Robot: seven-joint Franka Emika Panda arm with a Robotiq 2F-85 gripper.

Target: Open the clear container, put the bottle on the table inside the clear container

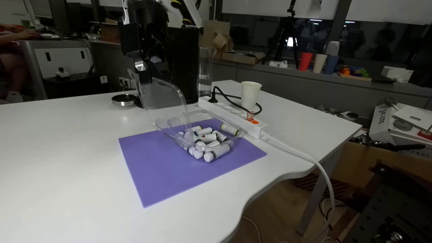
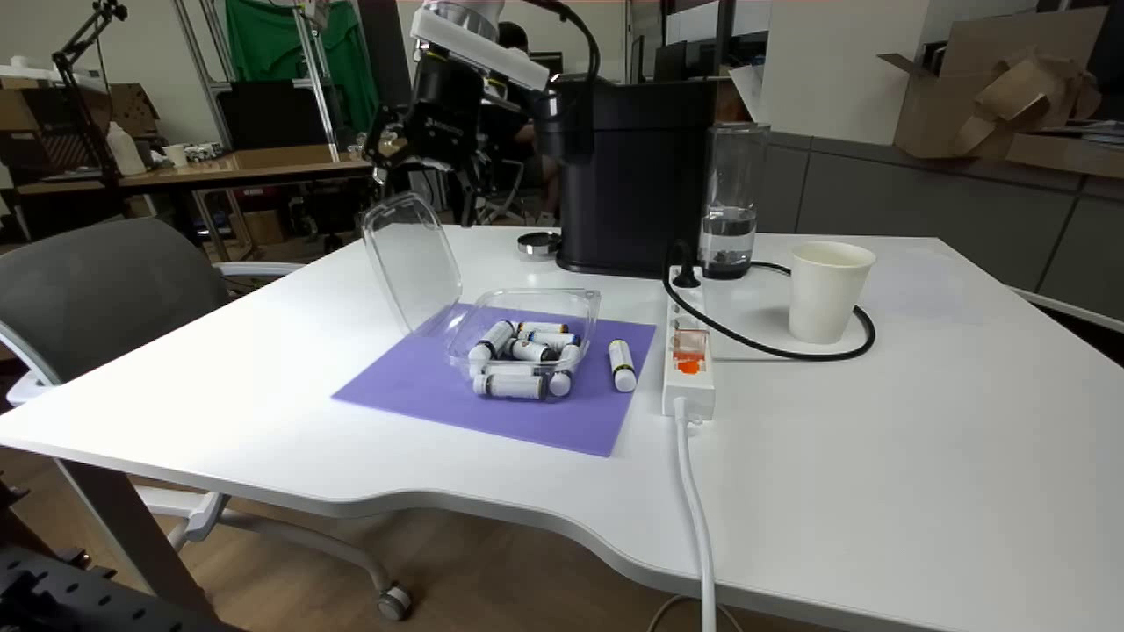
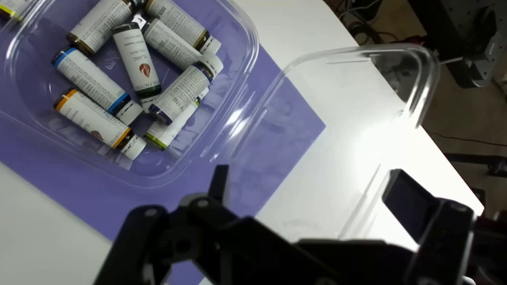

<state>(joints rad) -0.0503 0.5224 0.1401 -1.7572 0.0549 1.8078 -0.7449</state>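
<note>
The clear container (image 1: 240, 132) stands open on the purple mat, also in an exterior view (image 2: 590, 309) and the wrist view (image 3: 252, 51). Its clear lid (image 1: 165, 98) is raised and leans back, also seen here (image 2: 413, 259). Several small white-labelled bottles (image 2: 514, 386) lie inside. A loose bottle (image 2: 622, 365) lies on the mat beside the container; only its end shows in the wrist view (image 3: 10, 10). My gripper (image 3: 311, 188) is open, its fingers apart with no bottle between them. In an exterior view it is at the lid's top edge (image 2: 428, 195); I cannot tell whether it touches.
The purple mat (image 1: 158, 179) lies on the white table (image 1: 60, 162). A white power strip (image 2: 689, 386) with cables runs beside the mat. A paper cup (image 2: 825, 294), a black coffee machine (image 2: 637, 184) and a round metal dish (image 2: 537, 244) stand behind.
</note>
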